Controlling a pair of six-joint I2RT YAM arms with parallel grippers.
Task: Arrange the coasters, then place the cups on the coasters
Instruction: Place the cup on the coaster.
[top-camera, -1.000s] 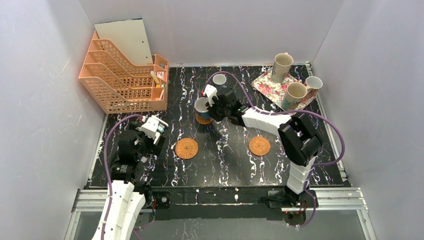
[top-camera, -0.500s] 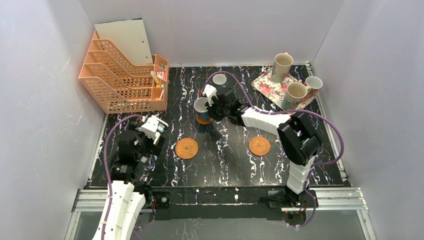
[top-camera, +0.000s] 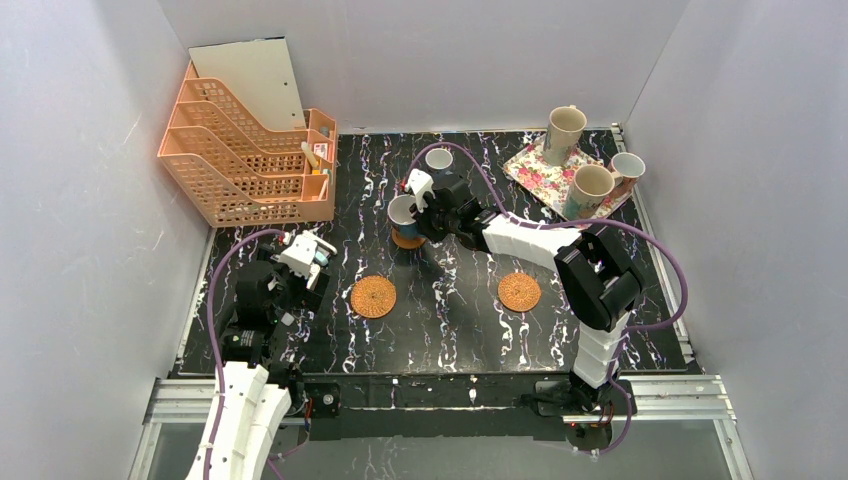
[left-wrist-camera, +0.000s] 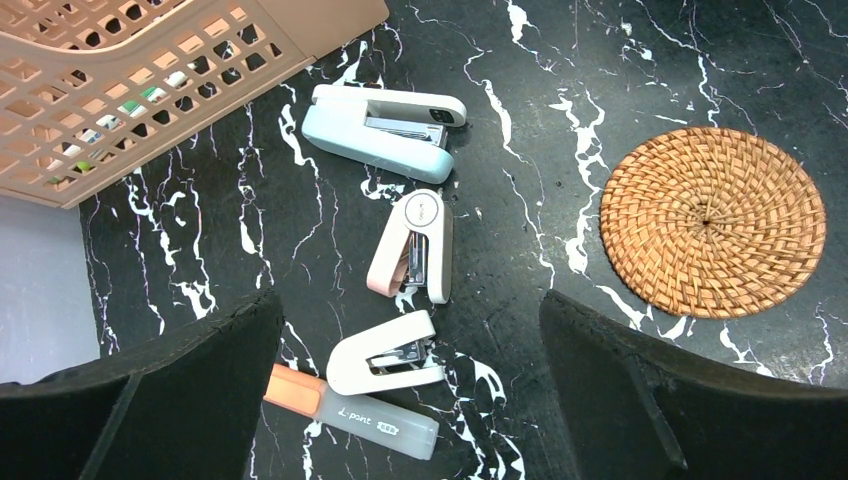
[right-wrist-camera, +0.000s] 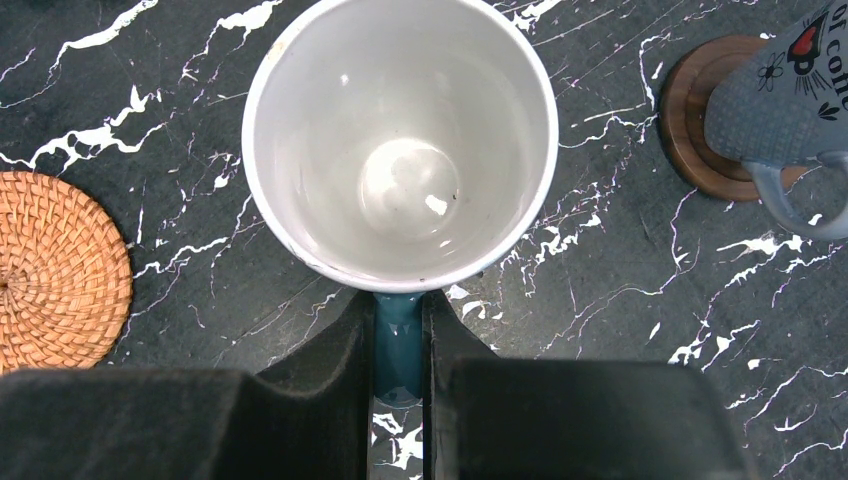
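My right gripper (right-wrist-camera: 398, 312) is shut on the teal handle of a blue cup (right-wrist-camera: 400, 140) with a white inside, seen at mid-table in the top view (top-camera: 403, 212). A brown coaster (top-camera: 407, 241) peeks out just under that cup; whether the cup rests on it I cannot tell. A second blue cup (right-wrist-camera: 780, 100) stands on a dark wood coaster (right-wrist-camera: 690, 130) behind. Two wicker coasters (top-camera: 373, 296) (top-camera: 519, 291) lie bare nearer the arms. Two beige cups (top-camera: 563, 133) (top-camera: 590, 190) and a small cup (top-camera: 627, 168) stand at the floral tray (top-camera: 540, 165). My left gripper (left-wrist-camera: 410, 400) hangs open.
An orange file rack (top-camera: 250, 150) fills the back left corner. Below my left gripper lie a blue stapler (left-wrist-camera: 380, 125), a pink stapler (left-wrist-camera: 415, 245), a white stapler (left-wrist-camera: 385, 365) and an orange-capped marker (left-wrist-camera: 350, 412), with a wicker coaster (left-wrist-camera: 713, 222) to their right.
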